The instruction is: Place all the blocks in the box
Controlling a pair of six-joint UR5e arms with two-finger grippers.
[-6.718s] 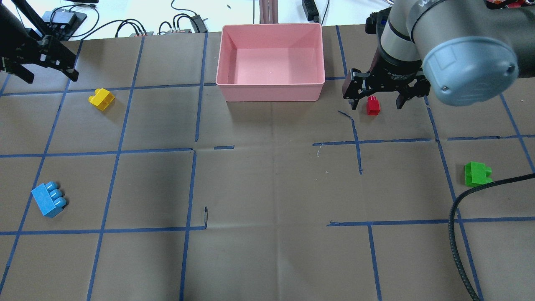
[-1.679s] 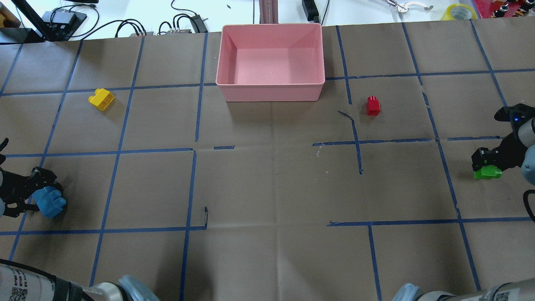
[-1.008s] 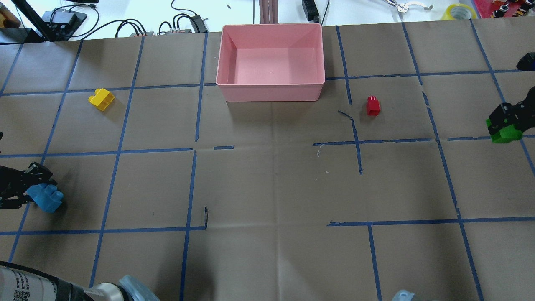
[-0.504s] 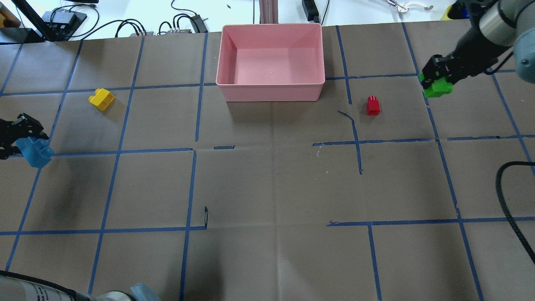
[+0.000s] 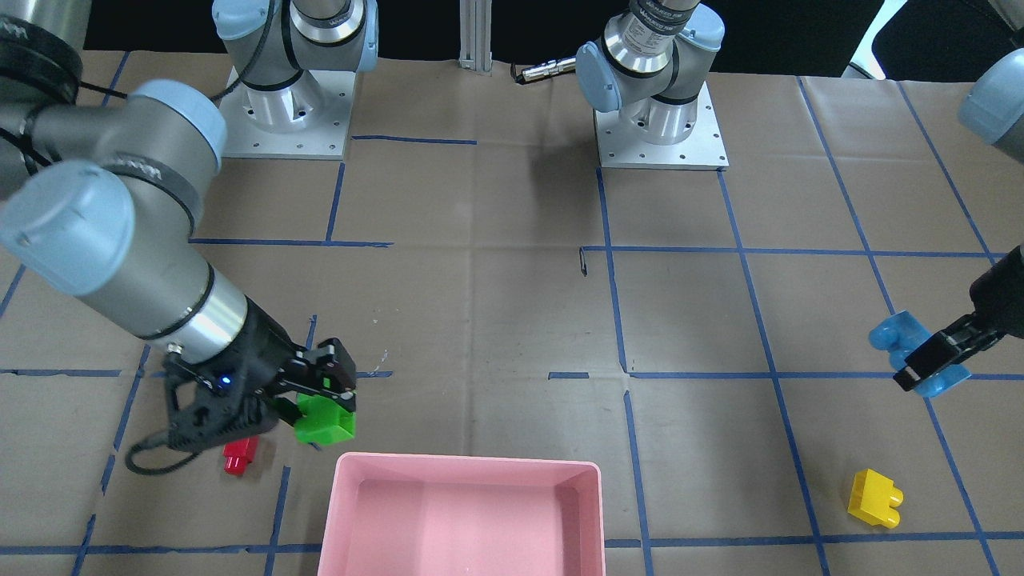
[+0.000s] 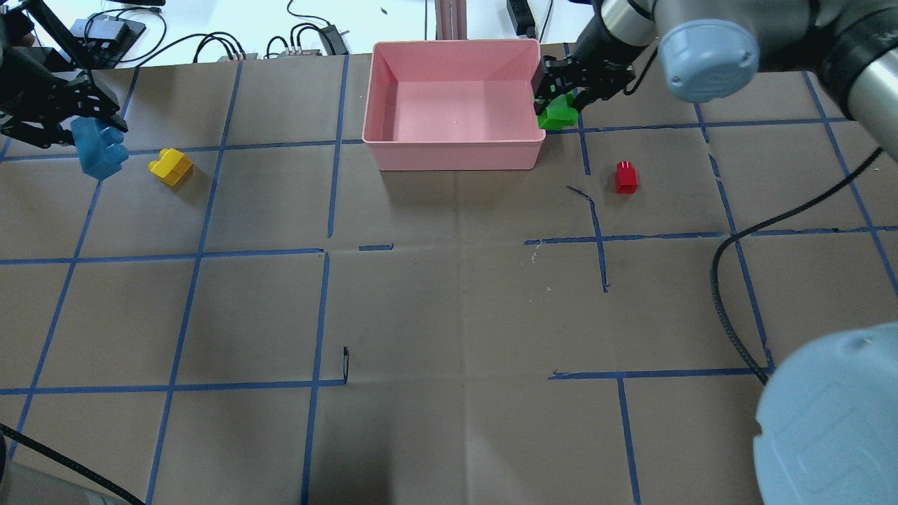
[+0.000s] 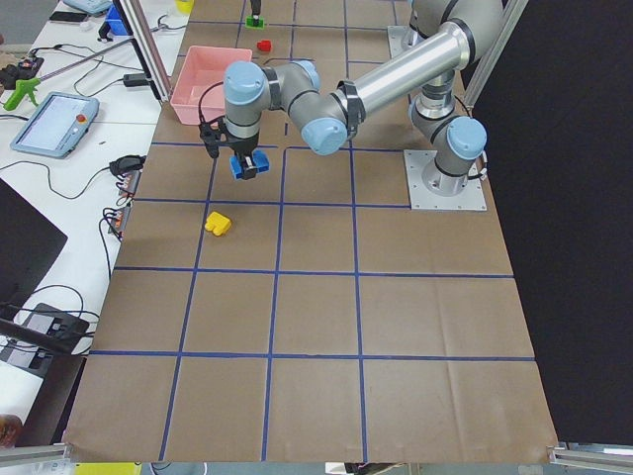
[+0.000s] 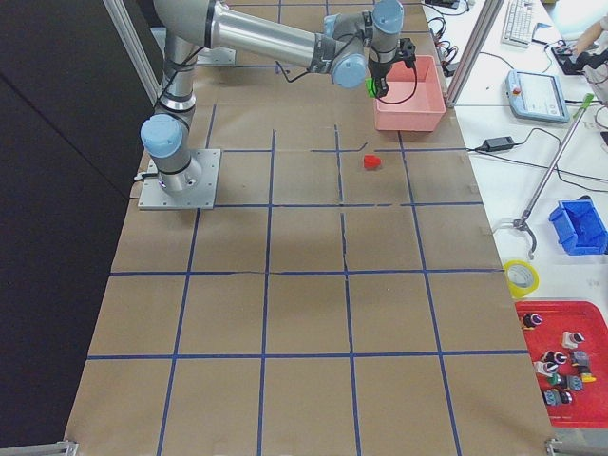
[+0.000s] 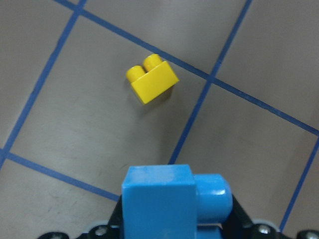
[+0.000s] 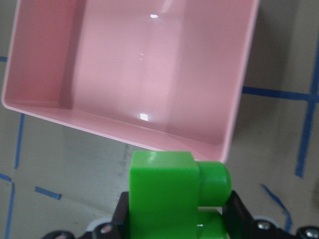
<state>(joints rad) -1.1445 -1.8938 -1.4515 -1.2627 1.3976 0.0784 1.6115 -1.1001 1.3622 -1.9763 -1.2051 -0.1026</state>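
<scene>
Setting: brown paper-covered worktop [image 6: 456, 308] gridded in blue tape; shallow pink plastic tray [image 6: 456, 151] at the edge far from the robot, nothing inside.
At the tray wall: right fingers [image 5: 314, 392] pinching the small green studded plastic brick [image 6: 558, 116], held in the air at the tray's right wall, seemingly not yet over the interior.
Out left: left fingers [image 5: 932, 362] clamped on the long blue studded plastic brick [image 6: 98, 147], aloft near the small yellow studded plastic brick [image 6: 170, 167], well apart from the tray.
Lying loose: yellow brick on the left; small red studded plastic brick [image 6: 626, 177] near the tray's right front corner.
Progress, by judgement: two of four bricks in transit, none delivered.
First hazard: letting go of the green brick this close to the wall; likely to strike the rim and tumble outside.
Second hazard: both arms arriving over one tray together; wrists liable to clash unless staggered.
Third hazard: blue brick showing well beyond the fingers; apt to swivel in the pinch on a quick swing and drop short.
</scene>
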